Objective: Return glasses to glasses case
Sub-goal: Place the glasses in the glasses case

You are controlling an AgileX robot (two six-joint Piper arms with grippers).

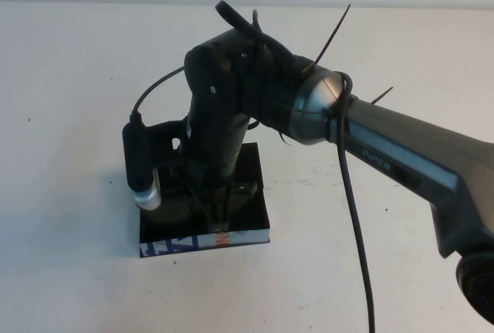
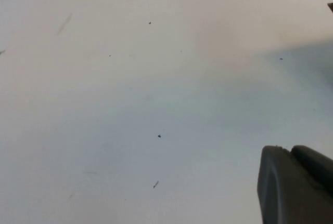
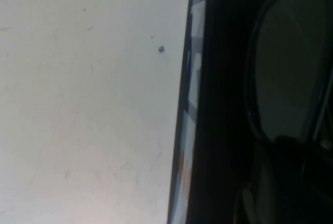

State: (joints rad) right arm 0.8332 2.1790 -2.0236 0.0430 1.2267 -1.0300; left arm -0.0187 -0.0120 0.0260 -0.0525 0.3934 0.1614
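Right gripper (image 1: 218, 208) was low inside the glasses case (image 1: 245, 225), just below table-centre, jaws nearly pressed together. Wrist view showed the glasses (image 3: 289, 63) lying in the case beside its printed side; whether they were pinched couldn't be told. Likely left: let go, retreat, close lid. Left gripper (image 2: 296, 185) hovered over bare table (image 2: 130, 94); state untellable. The arm hid most of the case.

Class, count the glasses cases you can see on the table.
1. The glasses case lies mid-table under the right hand. The arm may hide other things.
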